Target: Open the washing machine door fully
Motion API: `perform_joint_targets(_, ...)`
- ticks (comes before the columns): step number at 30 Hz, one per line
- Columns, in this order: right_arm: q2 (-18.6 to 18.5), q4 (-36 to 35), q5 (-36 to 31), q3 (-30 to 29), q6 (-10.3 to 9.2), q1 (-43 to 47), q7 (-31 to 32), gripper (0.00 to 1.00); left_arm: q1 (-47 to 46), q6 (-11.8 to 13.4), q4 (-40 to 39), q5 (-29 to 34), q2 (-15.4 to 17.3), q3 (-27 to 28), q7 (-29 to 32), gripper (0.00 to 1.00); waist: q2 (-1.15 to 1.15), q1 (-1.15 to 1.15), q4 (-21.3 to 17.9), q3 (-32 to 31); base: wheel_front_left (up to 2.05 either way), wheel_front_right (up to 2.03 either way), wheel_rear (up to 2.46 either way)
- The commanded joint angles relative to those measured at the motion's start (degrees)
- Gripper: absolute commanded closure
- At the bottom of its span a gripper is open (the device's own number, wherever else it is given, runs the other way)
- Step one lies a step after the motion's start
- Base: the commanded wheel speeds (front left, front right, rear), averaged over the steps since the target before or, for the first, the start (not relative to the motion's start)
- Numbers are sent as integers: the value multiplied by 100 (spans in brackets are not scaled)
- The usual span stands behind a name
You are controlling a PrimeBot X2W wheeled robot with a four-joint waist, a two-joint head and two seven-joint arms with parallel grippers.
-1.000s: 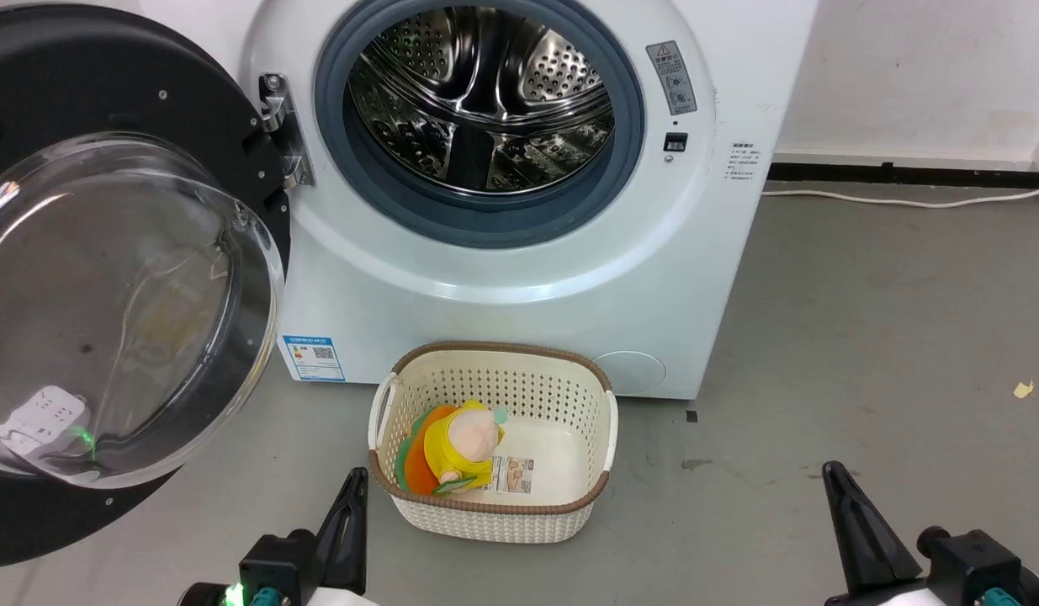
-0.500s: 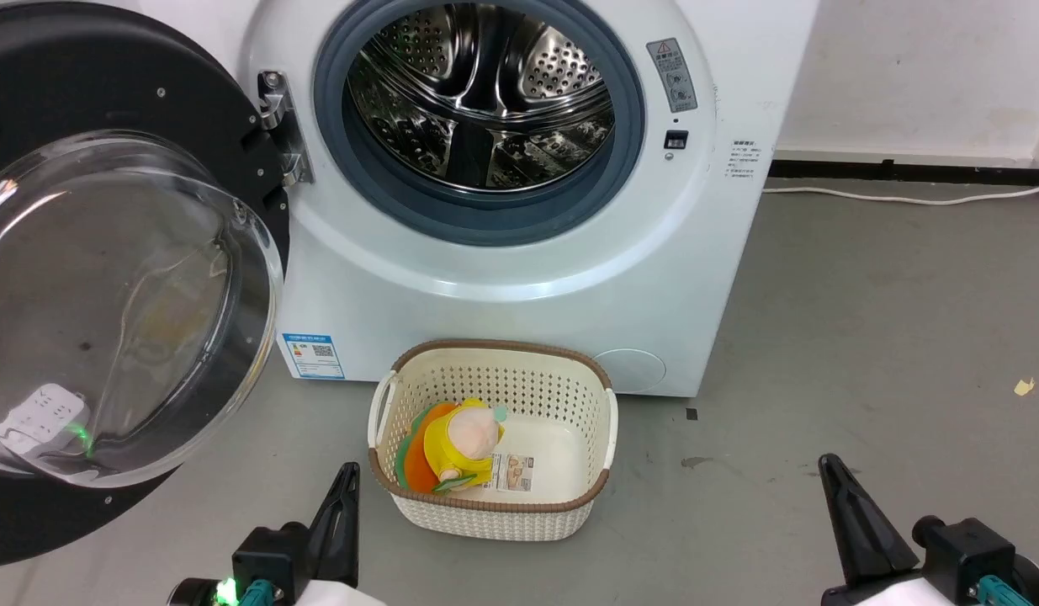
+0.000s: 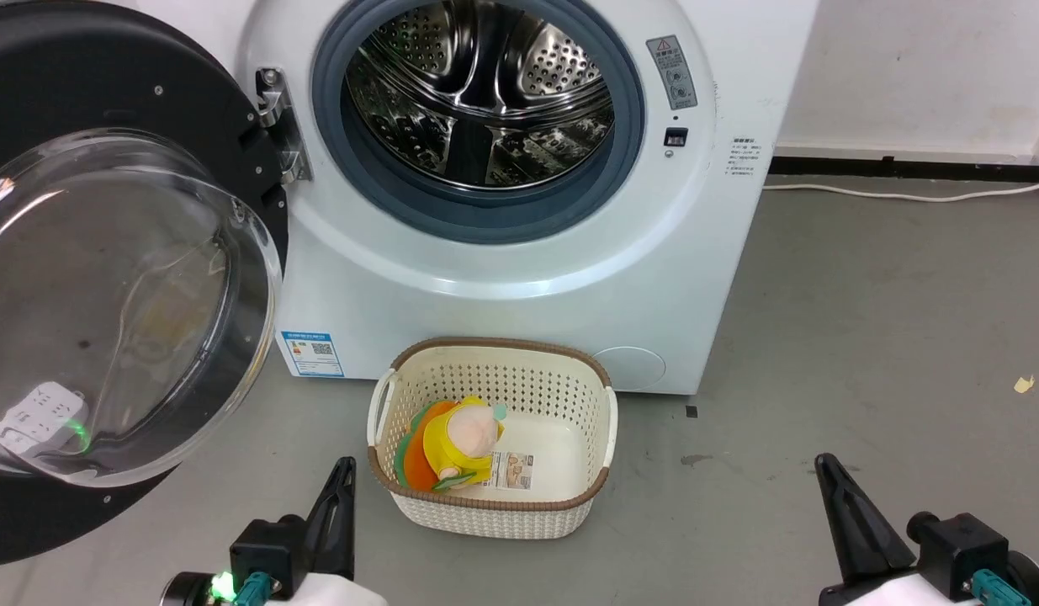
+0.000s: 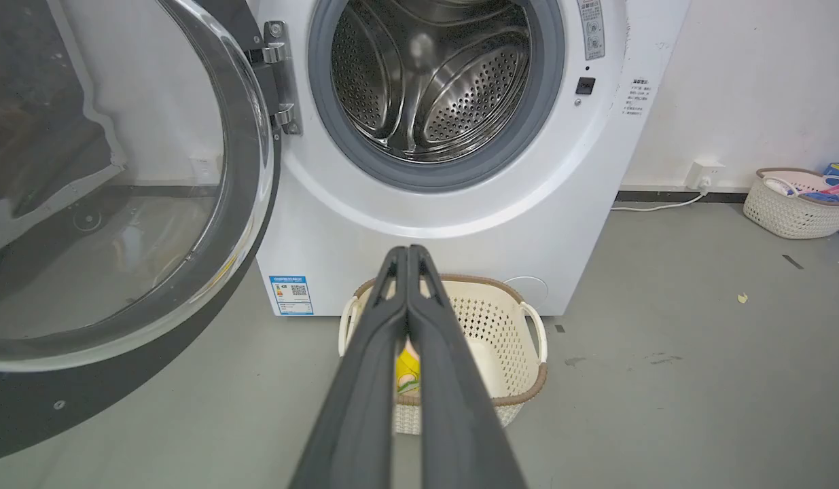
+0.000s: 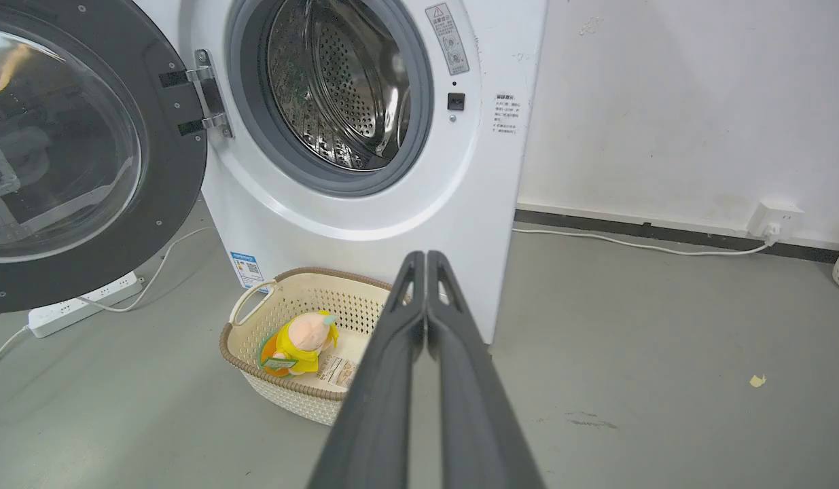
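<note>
The washing machine door (image 3: 107, 278) stands swung wide to the left on its metal hinge (image 3: 275, 126), its glass bowl bulging toward me; it also appears as the door (image 4: 113, 204) and the door (image 5: 73, 149). The white washing machine (image 3: 502, 286) shows its grey ring and bare steel drum (image 3: 485, 93). My left gripper (image 3: 344, 469) is low at the bottom left, shut, touching nothing; its tips (image 4: 407, 252) are pressed together. My right gripper (image 3: 824, 465) sits at the bottom right, also shut and empty, with closed tips (image 5: 420, 258).
A cream basket (image 3: 494, 513) with a yellow plush toy (image 3: 456, 442) stands on the grey floor before the machine. A white power strip (image 5: 79, 305) and cable lie under the door. A second basket (image 4: 793, 204) sits by the wall at right, near a wall socket (image 5: 772, 214).
The whole head view has shifted slightly, so the camera moved. Both grippers have drifted a little higher and leftward in the picture. The door has kept its position.
</note>
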Motion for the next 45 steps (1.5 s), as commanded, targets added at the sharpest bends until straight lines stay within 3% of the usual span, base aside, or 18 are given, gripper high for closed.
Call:
perform_joint_targets(1, 13, -43, -48, 15, 2, -105, 38, 100, -70, 19, -53, 62, -1, 36, 39, 100, 0, 0, -1, 3, 0, 0, 0)
perform_joint_targets(45, 26, -242, -258, 88, 4, -327, 649, 100, -169, 40, -476, 360, -8, 326, 648, 100, 0, 0, -19, 97, 0, 0, 0)
